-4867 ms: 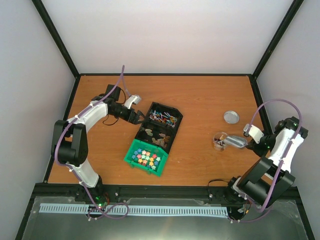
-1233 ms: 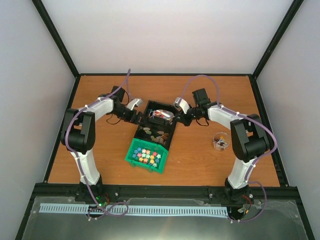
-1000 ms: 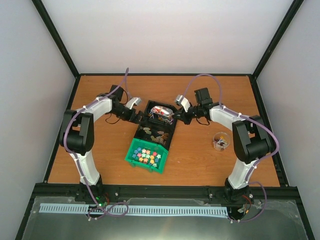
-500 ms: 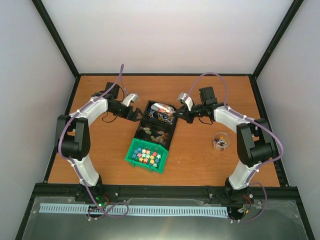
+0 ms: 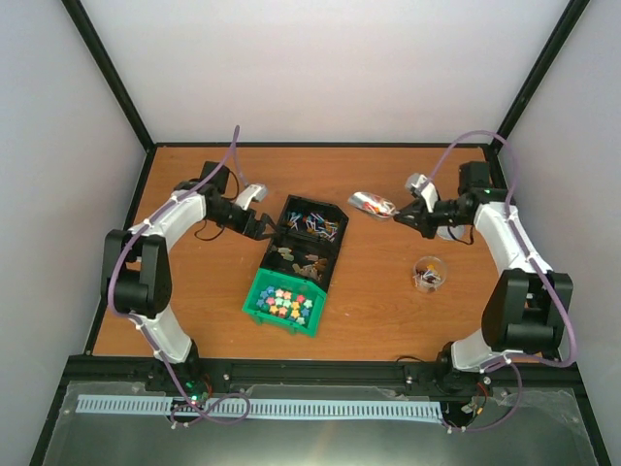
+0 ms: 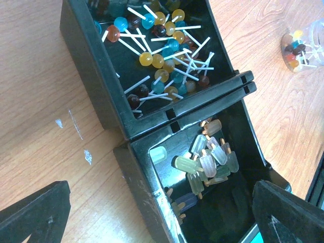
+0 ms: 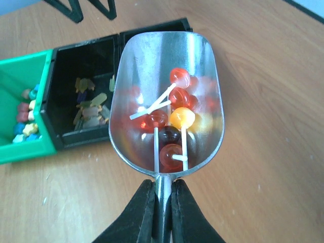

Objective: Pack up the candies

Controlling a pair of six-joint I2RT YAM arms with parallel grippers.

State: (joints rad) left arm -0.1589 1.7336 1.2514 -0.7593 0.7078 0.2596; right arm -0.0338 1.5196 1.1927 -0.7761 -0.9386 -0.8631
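— What has the right gripper (image 7: 162, 210) got?
— Its jaws are clamped on the handle of the scoop (image 7: 167, 66), held over the table (image 5: 388, 165) in the upper right of the top view, apart from the bins.
— And the candies (image 7: 174, 121)?
— A handful of red, orange and dark balls on white sticks lie in the scoop. Many more fill the black bin (image 6: 83, 55) at the centre of the top view. A few sit in the clear cup (image 5: 427, 261) right of centre, lower in the frame than the scoop.
— The left gripper (image 5: 262, 226)?
— Spread wide, holding nothing, just left of the black bin. In its wrist view the fingers (image 6: 35, 215) show in the two bottom corners, with the bins between them.
— What else is in that row?
— A second black bin (image 6: 142, 197) with pale ice-lolly shapes, touching the first. Then a green bin (image 7: 30, 149) of coloured pieces, lowest in the top view.
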